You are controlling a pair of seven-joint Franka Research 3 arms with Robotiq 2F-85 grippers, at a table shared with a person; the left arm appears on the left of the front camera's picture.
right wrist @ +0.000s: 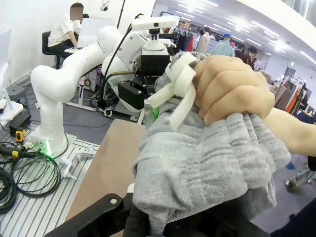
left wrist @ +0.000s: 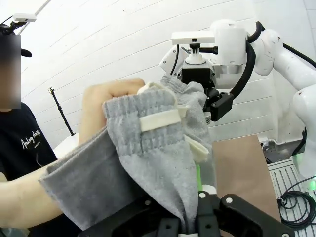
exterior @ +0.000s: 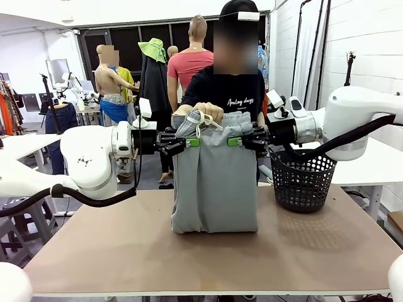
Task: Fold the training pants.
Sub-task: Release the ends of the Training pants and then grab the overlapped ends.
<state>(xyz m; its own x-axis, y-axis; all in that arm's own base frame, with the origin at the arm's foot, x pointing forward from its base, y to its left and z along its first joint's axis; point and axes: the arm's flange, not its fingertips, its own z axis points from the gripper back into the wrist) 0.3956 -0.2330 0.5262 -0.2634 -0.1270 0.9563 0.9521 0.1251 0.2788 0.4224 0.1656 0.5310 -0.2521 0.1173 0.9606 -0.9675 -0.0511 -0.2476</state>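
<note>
The light grey training pants [exterior: 214, 182] hang upright over the table, their lower end touching the top. My left gripper [exterior: 191, 142] is shut on the pants' left side just below the waistband. On the opposite side my right gripper [exterior: 237, 141] is shut on the fabric at the same height. A person's hand [exterior: 206, 112] clutches the gathered waistband and off-white drawstring [exterior: 203, 124] between the grippers. In the left wrist view the grey cloth [left wrist: 148, 163] runs down into my fingers; the right wrist view shows the cloth [right wrist: 207, 168] bunched under the hand [right wrist: 232, 86].
A black mesh basket [exterior: 302, 181] stands on the brown table [exterior: 126, 251] at the right, close to my right arm. The person stands at the far edge directly behind the pants. The table's near half lies bare.
</note>
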